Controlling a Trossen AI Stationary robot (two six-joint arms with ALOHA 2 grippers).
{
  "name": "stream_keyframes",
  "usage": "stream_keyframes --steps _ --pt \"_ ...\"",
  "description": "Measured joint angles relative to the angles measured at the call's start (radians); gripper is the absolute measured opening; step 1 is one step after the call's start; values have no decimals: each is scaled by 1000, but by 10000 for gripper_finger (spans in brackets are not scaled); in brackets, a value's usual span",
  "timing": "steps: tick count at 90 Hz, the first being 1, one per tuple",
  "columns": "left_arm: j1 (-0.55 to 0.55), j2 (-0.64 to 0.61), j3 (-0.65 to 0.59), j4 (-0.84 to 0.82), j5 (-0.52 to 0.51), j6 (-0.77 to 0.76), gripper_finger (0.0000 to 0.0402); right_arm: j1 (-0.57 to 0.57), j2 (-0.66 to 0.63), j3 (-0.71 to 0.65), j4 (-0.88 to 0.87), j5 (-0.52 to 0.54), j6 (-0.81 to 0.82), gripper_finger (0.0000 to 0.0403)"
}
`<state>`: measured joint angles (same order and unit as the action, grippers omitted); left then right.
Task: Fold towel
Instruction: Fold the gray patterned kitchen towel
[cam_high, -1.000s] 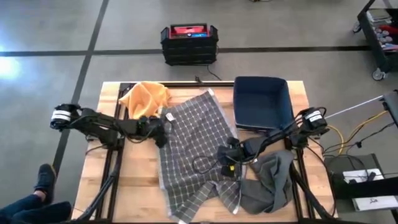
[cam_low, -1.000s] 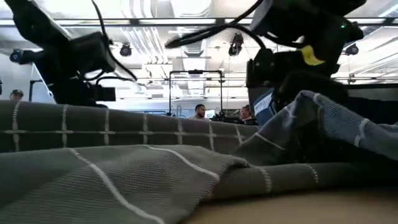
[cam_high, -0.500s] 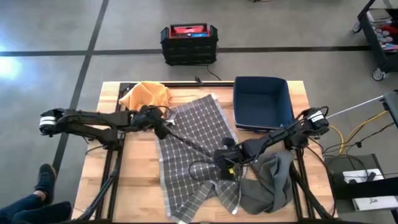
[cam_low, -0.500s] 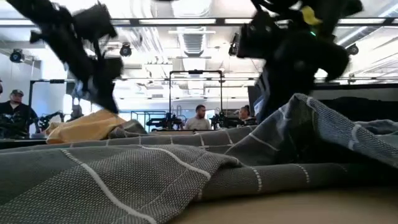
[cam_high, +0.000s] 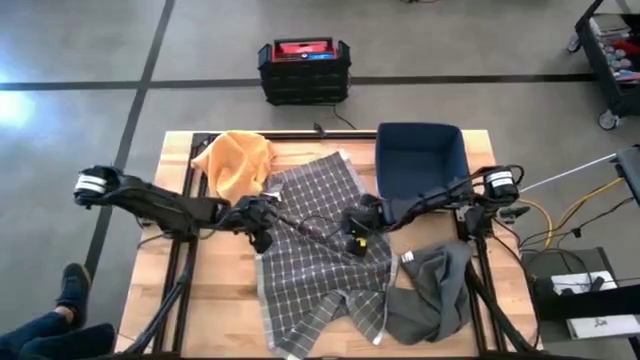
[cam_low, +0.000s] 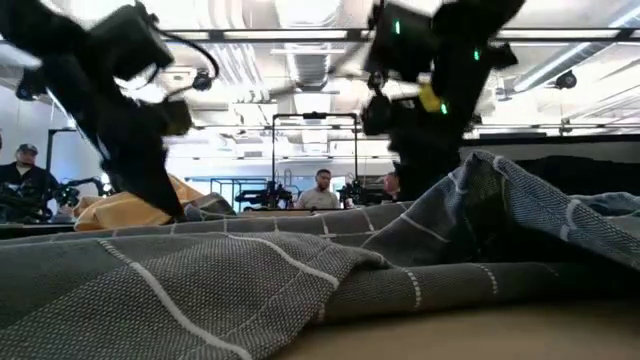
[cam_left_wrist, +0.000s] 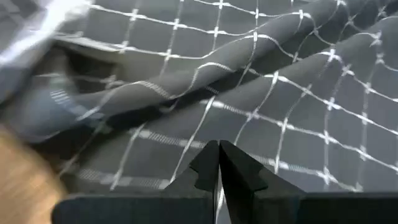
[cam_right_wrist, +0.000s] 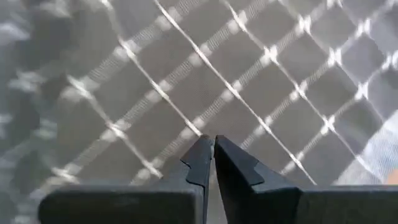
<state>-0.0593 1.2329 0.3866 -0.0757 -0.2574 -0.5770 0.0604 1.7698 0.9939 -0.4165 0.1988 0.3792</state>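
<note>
1. High view: a grey towel with a white grid pattern (cam_high: 315, 250) lies rumpled across the middle of the light wooden slatted table (cam_high: 180, 150), reaching to the near edge. The left gripper (cam_high: 262, 212) sits at the towel's left edge, and the right gripper (cam_high: 353, 225) is over the towel's right part, just in front of the dark blue rectangular bin (cam_high: 420, 165). A crumpled orange cloth (cam_high: 235, 160) lies at the far left corner, a plain dark grey cloth (cam_high: 435, 290) at the near right. A black and red crate (cam_high: 304, 68) stands on the floor beyond the table.

2. Low view: the towel (cam_low: 300, 270) fills the foreground in folds, with both arms above it; the orange cloth (cam_low: 125, 212) shows behind on the left. People (cam_low: 322, 188) are in the room beyond.

3. Left wrist view: the left gripper (cam_left_wrist: 218, 163) has its fingers pressed together, with the checked towel (cam_left_wrist: 249, 81) bunched in ridges beneath; whether any fabric is caught between them cannot be told.

4. Right wrist view: the right gripper (cam_right_wrist: 213, 155) also has its fingers pressed together, close over the flat checked fabric (cam_right_wrist: 217, 68).
</note>
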Motion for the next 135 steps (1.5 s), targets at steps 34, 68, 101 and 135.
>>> stream_keyframes --steps 34,68,101,135 --pt "242 160 28 8 -62 249 0 128 -2 -50 90 -75 204 79" --pt "96 -134 36 -145 264 112 0 86 -22 83 92 -63 56 158" --pt "-299 -132 -64 -25 74 -240 0 -176 204 280 51 -135 -171 144" --pt "-395 118 -86 181 76 -353 0 -289 298 362 -75 -146 -178 95"
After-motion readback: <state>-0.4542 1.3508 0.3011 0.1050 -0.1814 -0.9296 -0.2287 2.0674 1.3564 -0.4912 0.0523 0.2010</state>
